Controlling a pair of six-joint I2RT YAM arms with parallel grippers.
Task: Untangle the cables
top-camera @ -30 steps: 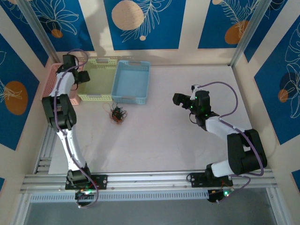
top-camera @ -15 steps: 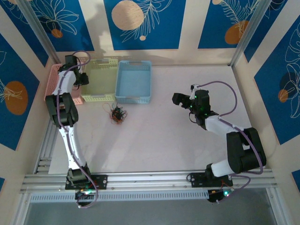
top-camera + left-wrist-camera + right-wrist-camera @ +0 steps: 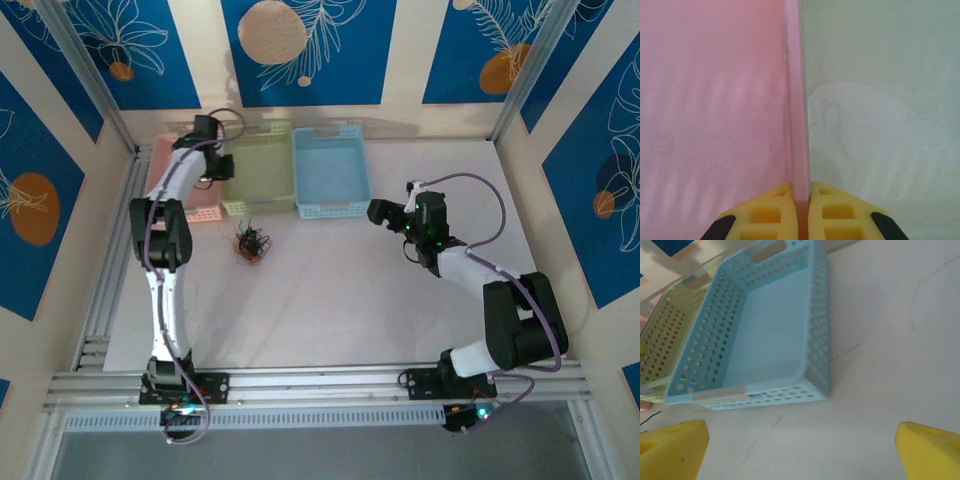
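**At the pink basket: left gripper clamped, right gripper spread wide**

Between the left gripper's yellow pads stands the thin side wall of the pink basket, pinched tight. The pink floor lies to one side of it and the pale floor of the green basket to the other. From above, that gripper sits at the far left of the table, right where the pink and green baskets meet.

Across the table, the right gripper hangs with its two yellow fingertips far apart and nothing between them. It faces the blue basket, whose perforated near wall stands a little way ahead of it.

The three baskets sit side by side along the far edge: pink, green, then blue, with their walls touching or nearly so.

Just in front of the green basket, the cables lie in one small dark knot on the bare surface, with red and orange strands showing. They are near the left arm and well apart from the right gripper.

The table is white and matte, with fine hairline cracks visible in the right wrist view.

Cream walls enclose the table. They carry blue panels with white leaf outlines and peach and orange discs.

Slanted metal posts rise at the far corners, and a slotted aluminium rail runs along the near edge, where both arm bases are bolted.
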